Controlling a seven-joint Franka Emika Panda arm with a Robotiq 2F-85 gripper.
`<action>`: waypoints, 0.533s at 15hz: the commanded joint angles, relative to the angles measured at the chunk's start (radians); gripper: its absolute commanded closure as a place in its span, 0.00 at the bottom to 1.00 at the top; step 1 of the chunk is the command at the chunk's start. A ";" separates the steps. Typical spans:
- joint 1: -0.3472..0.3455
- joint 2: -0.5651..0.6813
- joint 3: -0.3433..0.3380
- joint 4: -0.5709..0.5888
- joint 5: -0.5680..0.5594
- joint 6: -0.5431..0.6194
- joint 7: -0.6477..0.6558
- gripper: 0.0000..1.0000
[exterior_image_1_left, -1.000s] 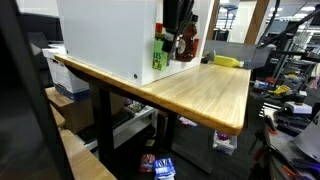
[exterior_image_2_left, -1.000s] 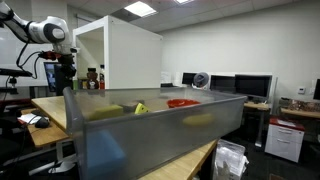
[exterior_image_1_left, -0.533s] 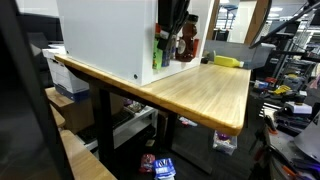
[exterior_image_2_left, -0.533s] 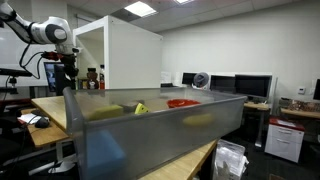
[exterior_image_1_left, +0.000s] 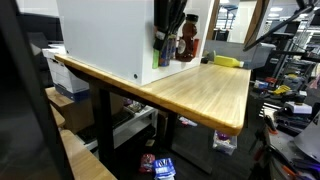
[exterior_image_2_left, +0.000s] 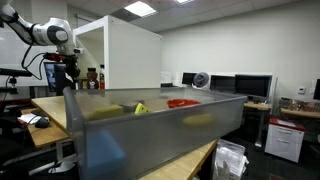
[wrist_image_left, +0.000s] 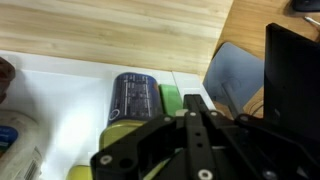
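Wooden worktop (exterior_image_1_left: 200, 95) in an office room carries a big white box (exterior_image_1_left: 105, 40), and at its open side, in an exterior view, we see a green pack (exterior_image_1_left: 158, 55) and a brown bottle (exterior_image_1_left: 187, 42) below the dark arm. Our pincer (wrist_image_left: 194, 108) has its jaws pressed together with nothing between them, and it hangs just above these things. In the wrist view the dark blue can (wrist_image_left: 133, 98) rests on a white surface, just beside the green pack and close in front of the pincer tips.

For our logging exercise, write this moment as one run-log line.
pincer: shut, nothing visibly held | nearest: dark blue can, green item | resting on: white surface | beyond: wooden table
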 joint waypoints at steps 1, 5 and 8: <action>-0.006 0.004 0.001 -0.003 -0.019 0.000 0.015 1.00; -0.006 -0.017 -0.006 -0.007 -0.007 -0.052 0.005 1.00; -0.013 -0.032 -0.012 -0.014 -0.020 -0.060 0.018 1.00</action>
